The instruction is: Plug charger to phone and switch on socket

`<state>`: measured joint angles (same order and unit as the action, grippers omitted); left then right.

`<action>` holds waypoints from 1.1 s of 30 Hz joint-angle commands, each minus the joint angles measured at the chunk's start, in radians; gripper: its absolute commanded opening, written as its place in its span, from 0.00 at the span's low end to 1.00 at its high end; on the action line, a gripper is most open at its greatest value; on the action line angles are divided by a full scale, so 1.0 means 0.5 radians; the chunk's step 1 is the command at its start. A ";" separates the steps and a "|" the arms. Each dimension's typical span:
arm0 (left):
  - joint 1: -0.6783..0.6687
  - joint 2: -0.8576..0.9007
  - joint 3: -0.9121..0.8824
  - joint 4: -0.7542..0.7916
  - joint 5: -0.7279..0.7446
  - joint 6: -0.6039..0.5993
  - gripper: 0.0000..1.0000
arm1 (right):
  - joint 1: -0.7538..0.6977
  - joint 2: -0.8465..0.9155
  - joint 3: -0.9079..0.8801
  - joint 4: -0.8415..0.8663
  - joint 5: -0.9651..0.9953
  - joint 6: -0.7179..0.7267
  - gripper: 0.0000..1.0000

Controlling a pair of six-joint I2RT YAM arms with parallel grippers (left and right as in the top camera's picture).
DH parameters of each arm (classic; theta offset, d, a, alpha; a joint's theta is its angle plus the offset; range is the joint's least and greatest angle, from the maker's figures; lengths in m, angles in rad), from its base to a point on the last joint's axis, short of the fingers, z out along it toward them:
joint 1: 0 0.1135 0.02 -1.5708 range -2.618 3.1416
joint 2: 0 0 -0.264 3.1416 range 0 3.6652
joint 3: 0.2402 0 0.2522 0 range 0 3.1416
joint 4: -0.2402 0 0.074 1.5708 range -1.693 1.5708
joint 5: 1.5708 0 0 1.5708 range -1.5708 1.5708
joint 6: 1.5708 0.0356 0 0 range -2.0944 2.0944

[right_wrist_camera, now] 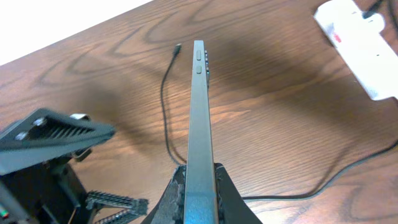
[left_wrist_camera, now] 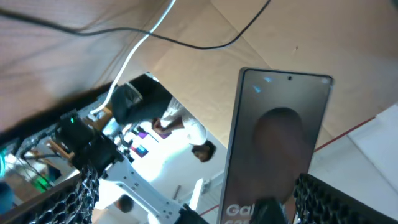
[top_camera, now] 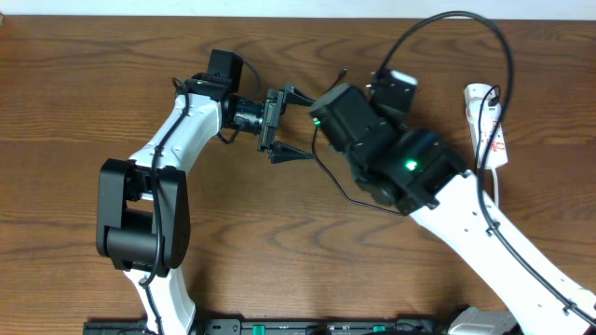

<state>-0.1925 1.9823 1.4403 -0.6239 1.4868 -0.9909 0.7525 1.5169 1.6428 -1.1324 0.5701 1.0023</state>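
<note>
Right wrist view: the phone (right_wrist_camera: 199,112) is up above the table (right_wrist_camera: 280,143), thin edge up. The right gripper (right_wrist_camera: 199,186) pinches its near end tight. The charger (right_wrist_camera: 165,93) lies on the wood well below it, tip loose. The socket (right_wrist_camera: 357,37) is well apart. The left gripper (top_camera: 310,127) is wide open and empty. I think it should pinch the cable right behind the tip while the phone is held steady.

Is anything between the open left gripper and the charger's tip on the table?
Nothing visible. The charger's tip lies on bare table, on the left gripper side of the phone. The right gripper holds the phone edge-on high above the tip, so the approach has room.
</note>
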 commanded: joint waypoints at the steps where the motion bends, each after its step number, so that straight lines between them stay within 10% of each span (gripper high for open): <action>1: 0.008 -0.041 0.008 0.246 0.027 0.076 0.98 | -0.049 -0.053 0.054 -0.012 0.053 0.085 0.01; 13: 0.008 -0.050 0.008 1.514 0.166 -0.113 0.98 | -0.333 -0.055 0.054 -0.047 -0.208 0.098 0.01; 22: 0.008 -0.050 0.008 1.536 0.078 -0.583 0.98 | -0.499 -0.055 0.054 -0.005 -0.444 0.120 0.01; 33: 0.008 -0.050 0.008 1.536 0.077 -0.617 0.98 | -0.517 -0.055 0.054 0.088 -0.502 0.172 0.01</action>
<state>-0.1925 1.9812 1.4349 0.1390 1.5200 -1.2861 0.5011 1.5150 1.6432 -1.0969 0.3054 1.0630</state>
